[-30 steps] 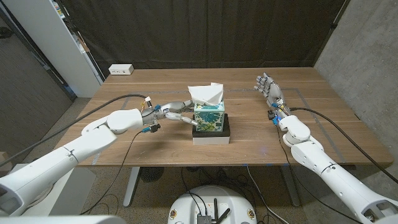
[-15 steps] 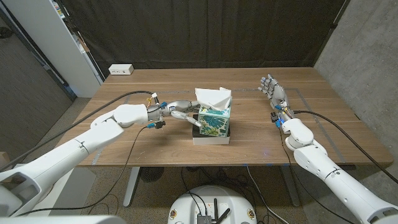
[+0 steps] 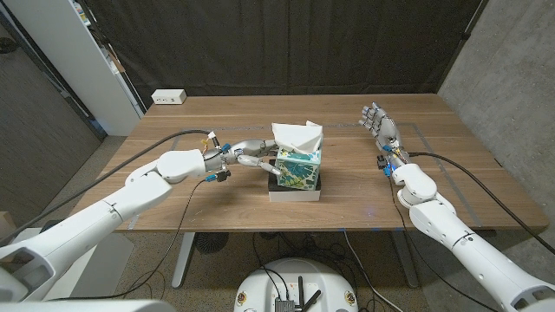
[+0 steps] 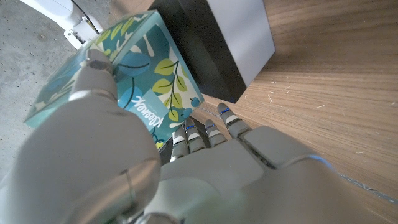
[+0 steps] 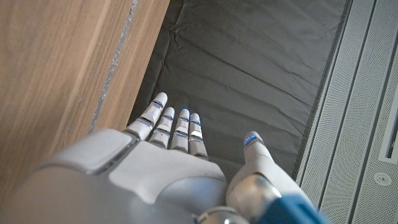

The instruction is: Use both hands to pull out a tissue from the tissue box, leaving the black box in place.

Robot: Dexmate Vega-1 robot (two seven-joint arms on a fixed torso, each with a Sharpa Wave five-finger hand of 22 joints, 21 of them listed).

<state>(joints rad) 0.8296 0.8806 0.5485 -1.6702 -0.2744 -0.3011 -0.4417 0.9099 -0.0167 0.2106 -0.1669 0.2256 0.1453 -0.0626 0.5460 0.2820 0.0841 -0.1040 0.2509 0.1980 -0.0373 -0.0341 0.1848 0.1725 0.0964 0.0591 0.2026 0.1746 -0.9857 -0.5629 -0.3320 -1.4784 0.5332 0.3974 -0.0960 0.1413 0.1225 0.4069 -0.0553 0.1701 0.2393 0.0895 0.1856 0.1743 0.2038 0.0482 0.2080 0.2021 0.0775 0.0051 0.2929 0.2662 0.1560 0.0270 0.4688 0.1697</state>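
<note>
Left hand on the tissue box, right hand waiting

The left hand (image 3: 245, 155) grips the tissue box (image 3: 299, 166), which sits on the black box (image 3: 296, 185) mid-table; the right hand (image 3: 379, 123) hovers far right, fingers spread, holding nothing.

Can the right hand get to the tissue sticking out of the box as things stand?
Probably yes. The right hand is open, off to the side of the tissue, with bare table between; the left hand holds the tissue box from the opposite side.

Even, bright overhead light; soft shadows, blurred wrist-view foregrounds.
</note>
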